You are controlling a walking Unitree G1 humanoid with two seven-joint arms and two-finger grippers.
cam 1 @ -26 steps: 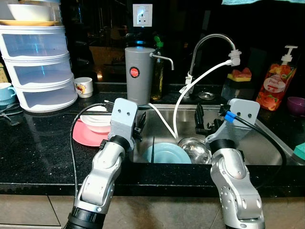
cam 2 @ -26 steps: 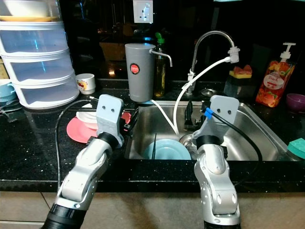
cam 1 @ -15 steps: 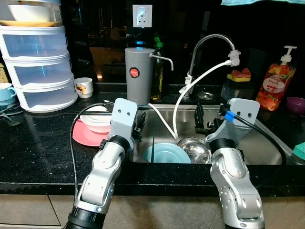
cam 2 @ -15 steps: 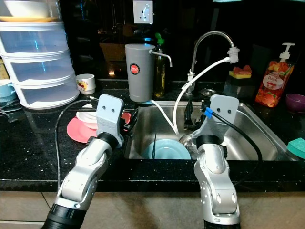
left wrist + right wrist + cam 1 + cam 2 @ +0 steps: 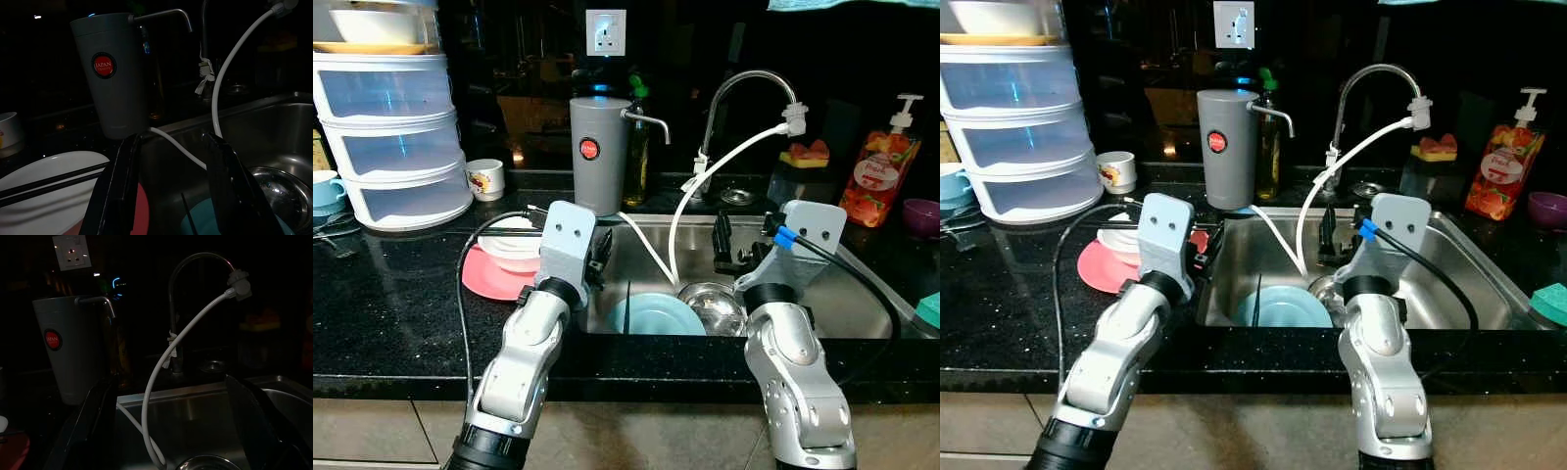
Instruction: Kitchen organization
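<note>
Two open pincers, left pincer [image 5: 171,186], right pincer [image 5: 181,426], over sink [image 5: 862,294]

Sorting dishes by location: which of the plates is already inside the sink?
The light blue plate, lying in the sink beside the steel bowl. The pink plate and white plate sit on the counter.

Both silver arms reach forward from the near edge, elbows bent, wrists raised. The left gripper [image 5: 171,186] points far and slightly right, its black jaws spread apart, holding nothing. The right gripper [image 5: 181,426] points far, jaws wide apart, also holding nothing.
</note>
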